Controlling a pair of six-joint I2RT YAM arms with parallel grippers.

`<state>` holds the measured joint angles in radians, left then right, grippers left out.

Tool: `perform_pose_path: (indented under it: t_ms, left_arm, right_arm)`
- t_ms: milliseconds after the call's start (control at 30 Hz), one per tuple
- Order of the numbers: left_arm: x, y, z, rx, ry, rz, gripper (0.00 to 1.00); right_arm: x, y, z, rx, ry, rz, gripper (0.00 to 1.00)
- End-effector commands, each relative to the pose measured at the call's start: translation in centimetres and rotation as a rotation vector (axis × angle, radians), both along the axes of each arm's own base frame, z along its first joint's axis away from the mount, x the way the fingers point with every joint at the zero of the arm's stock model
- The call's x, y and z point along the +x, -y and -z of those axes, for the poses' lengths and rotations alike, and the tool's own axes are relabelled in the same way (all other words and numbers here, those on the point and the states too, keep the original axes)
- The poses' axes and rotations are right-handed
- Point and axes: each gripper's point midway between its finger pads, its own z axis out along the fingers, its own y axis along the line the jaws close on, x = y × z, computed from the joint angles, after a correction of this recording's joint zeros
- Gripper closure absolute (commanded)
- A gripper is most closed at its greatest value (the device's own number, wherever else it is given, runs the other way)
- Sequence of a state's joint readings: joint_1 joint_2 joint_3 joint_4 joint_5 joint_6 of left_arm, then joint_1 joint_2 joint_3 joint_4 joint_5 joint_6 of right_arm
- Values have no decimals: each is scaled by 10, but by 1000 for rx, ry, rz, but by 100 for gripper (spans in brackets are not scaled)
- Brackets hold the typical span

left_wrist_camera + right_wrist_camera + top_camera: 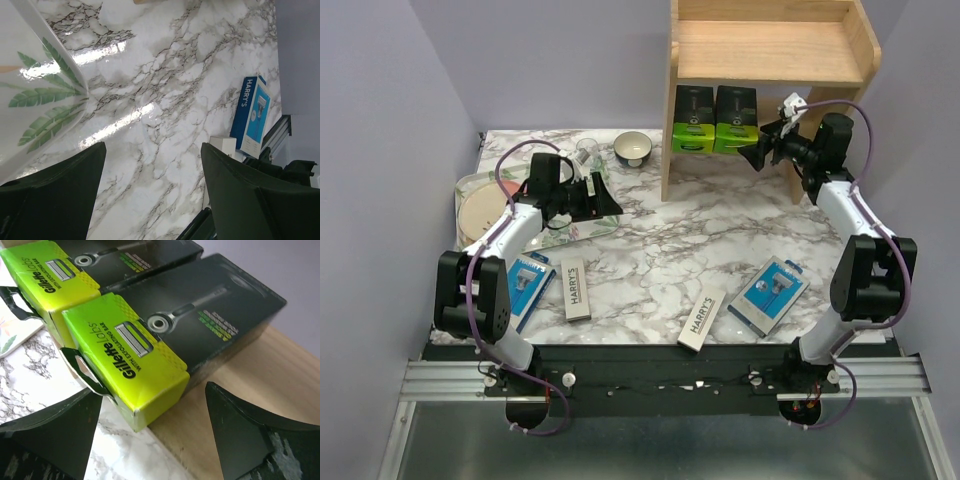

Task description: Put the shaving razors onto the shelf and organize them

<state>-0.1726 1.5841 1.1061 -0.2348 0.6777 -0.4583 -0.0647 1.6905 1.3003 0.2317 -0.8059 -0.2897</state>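
Note:
Two black razor boxes with lime-green ends (693,120) (735,120) lie side by side on the lower tier of the light-wood shelf (770,50). In the right wrist view the nearer one (150,340) overhangs the shelf's front edge (260,385). My right gripper (760,150) (155,432) is open and empty just in front of it. Two white HARRY'S boxes (576,288) (701,319) and two blue-and-white packs (528,285) (769,294) lie on the marble table. My left gripper (602,200) (152,192) is open and empty above the table by the floral tray.
A floral tray (570,228) (35,90) holds a pink round plate (475,215) at the left. A bowl (633,148) and a glass (586,152) stand at the back. The left wrist view shows a blue pack (252,117) near the table's edge.

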Motion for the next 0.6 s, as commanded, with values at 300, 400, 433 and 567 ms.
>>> perform_pose_path:
  t_ms: [300,400,433,567]
  left_arm:
    - [-5,0,33,130,-27,65,14]
    - [-8,4,40,144,-34,79,14]
    - [-7,5,40,152,-25,84,14]
    - [-5,12,39,166,-5,106,14]
  right_arm:
    - [-18,-42,4,-142,84,-433,12]
    - [-21,-42,6,-195,124,-461,12]
    - [-27,-42,13,-194,85,-478,12]
    - [-36,-45,14,-222,86,-510,12]
